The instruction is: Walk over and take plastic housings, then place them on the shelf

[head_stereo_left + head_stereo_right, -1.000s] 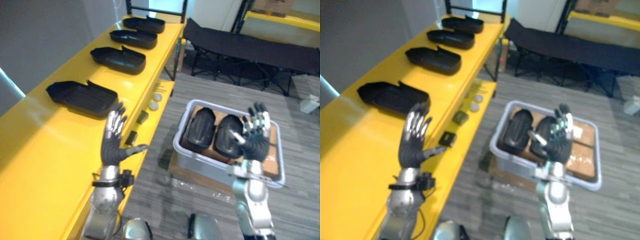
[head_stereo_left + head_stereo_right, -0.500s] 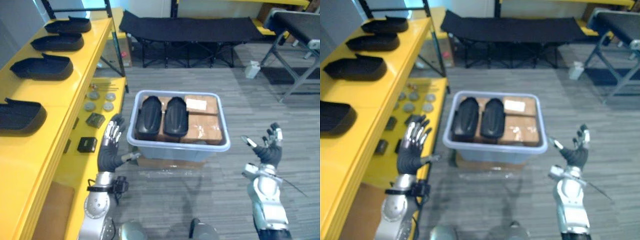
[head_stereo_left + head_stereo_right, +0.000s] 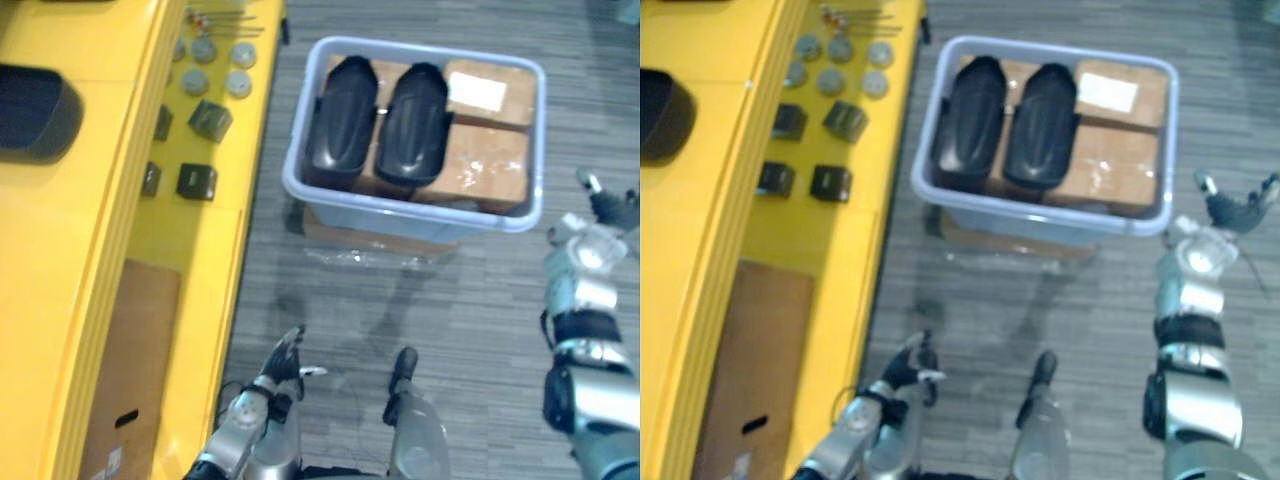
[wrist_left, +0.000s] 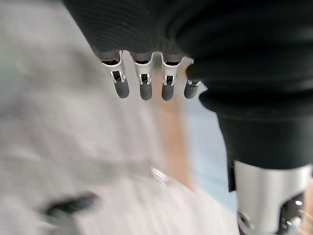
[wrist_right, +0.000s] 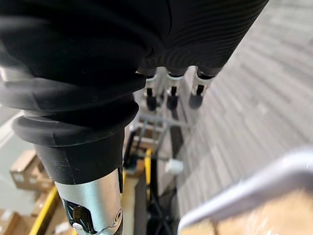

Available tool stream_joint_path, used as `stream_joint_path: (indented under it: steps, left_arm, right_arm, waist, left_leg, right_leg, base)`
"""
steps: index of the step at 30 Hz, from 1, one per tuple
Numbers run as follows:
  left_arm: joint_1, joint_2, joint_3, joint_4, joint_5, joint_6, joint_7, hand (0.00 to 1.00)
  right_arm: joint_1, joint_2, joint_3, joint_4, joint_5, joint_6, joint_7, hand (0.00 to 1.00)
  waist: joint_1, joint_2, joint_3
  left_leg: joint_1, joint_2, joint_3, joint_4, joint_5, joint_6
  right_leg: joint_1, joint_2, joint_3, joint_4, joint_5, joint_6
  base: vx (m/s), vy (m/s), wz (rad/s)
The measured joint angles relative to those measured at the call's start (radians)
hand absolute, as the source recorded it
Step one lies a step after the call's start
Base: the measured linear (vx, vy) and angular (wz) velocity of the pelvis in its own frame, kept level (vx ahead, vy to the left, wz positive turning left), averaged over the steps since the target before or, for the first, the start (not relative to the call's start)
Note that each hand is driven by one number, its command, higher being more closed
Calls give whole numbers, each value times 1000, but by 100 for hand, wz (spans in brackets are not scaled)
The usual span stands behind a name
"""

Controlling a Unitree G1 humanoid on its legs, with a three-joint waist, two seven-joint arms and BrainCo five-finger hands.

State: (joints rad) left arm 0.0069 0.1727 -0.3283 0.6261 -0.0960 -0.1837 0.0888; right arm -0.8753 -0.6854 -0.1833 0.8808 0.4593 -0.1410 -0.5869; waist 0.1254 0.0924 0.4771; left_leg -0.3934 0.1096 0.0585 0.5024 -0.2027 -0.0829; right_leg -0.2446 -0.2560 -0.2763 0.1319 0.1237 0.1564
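Two black plastic housings (image 3: 341, 120) (image 3: 413, 122) lie side by side in the left part of a grey bin (image 3: 410, 216) on the floor, resting on brown cardboard boxes (image 3: 488, 160). Another black housing (image 3: 35, 110) sits on the yellow shelf's top board (image 3: 70, 230) at the left. My left hand (image 3: 280, 362) hangs low near the floor, short of the bin, fingers relaxed and holding nothing. Just right of the bin's front right corner, my right hand (image 3: 612, 208) is open and holds nothing. Both wrist views show straight fingers (image 4: 142, 85) (image 5: 168, 95) with nothing in them.
The lower yellow shelf board (image 3: 215, 235) carries small dark blocks (image 3: 196, 180) and round grey discs (image 3: 195, 80). A brown cardboard box (image 3: 125, 380) stands on it. Grey striped floor (image 3: 440, 310) lies between me and the bin.
The camera has swung down and closer over the bin. My left hand has dropped from beside the shelf to low near the floor. The right hand stays open, now close to the bin's right corner.
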Motion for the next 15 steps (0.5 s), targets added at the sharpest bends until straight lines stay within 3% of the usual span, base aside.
stream_joint_path:
  steps: [1, 5, 11, 15]
  left_arm:
    - [-3, -25, 51, 42, -25, -40, 34, 0]
    - [-8, -25, 105, 117, -63, -110, 61, 0]
    - [38, -30, 117, 274, -88, -113, 19, 0]
    - [80, -39, 112, 302, -103, -111, -14, 0]
  right_arm:
    - [-75, -48, 30, 51, 17, -4, -4, 0]
    - [-176, -117, 95, 124, 38, 3, -7, 0]
    - [-287, -194, 151, 195, 37, 78, 6, 0]
    - [-347, -205, 216, 254, 34, 154, 26, 0]
  waist:
    - [9, 28, 13]
    - [31, 63, 29]
    - [53, 86, 42]
    - [75, 89, 40]
  left_leg:
    - [-16, -12, -7, 3, 3, 5]
    - [-46, -30, -15, 12, 12, 15]
    - [-63, -52, -17, 0, 25, 22]
    - [-64, -68, -19, -11, 34, 25]
  right_leg:
    - [-10, -11, -6, 9, 0, 0]
    - [-41, -31, -13, 31, -3, 6]
    - [-70, -60, -20, 57, -13, 18]
    - [-81, -76, -21, 74, -20, 20]
  base:
    - [-50, 58, 23]
    - [-36, 62, 11]
    - [-9, 43, 8]
    - [-8, 18, 6]
